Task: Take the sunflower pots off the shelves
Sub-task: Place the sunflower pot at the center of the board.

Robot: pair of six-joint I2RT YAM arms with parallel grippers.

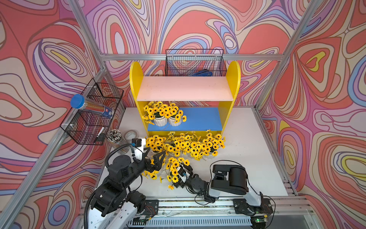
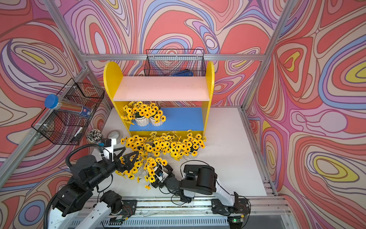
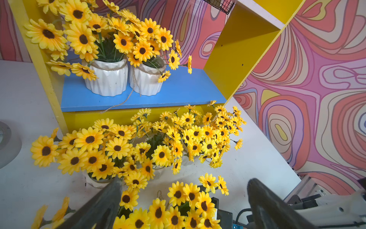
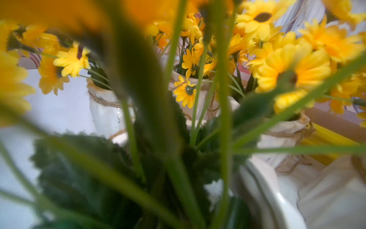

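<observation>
Far left: a black wire basket [image 1: 89, 126] hangs on the side wall, with a blue-capped tube of pencils [image 1: 93, 108] poking out of it at a slant.
Under it: a jar of pencils [image 1: 115, 136] and a tape roll [image 1: 131, 135] sit on the worktop [image 1: 247, 154], just beside each other in the corner.
Left pincer: your left pincer [image 1: 157, 151] hangs over the front-left bunch of flowers, jaws spread wide with nothing in them. In its wrist view both fingers [image 3: 103, 204] stand well apart, with only blooms between.
On the shelf: two sunflower pots [image 3: 108, 81] stand upright side by side at the left end of the blue lower board [image 3: 178, 93]. Loose twine [image 3: 118, 104] trails over the board's front edge.
Shelves: the yellow shelves [image 1: 136, 79] stand at the back of the worktop, mid-scene.
On the worktop: more sunflower pots sit in a row right in front of the shelves, plus two bunches nearer your arms. Flowers hide most of the pots, so I can't give you a count.
Right pincer: your right pincer [image 1: 183, 171] is buried in the nearer right bunch. The fingers are wide open, but I can't tell if they're gripping that pot. Its wrist view is just blurry stems and a white rim up close.
Back wall: a second wire basket [image 1: 196, 63] hangs behind the shelves' top, with something blue inside.
</observation>
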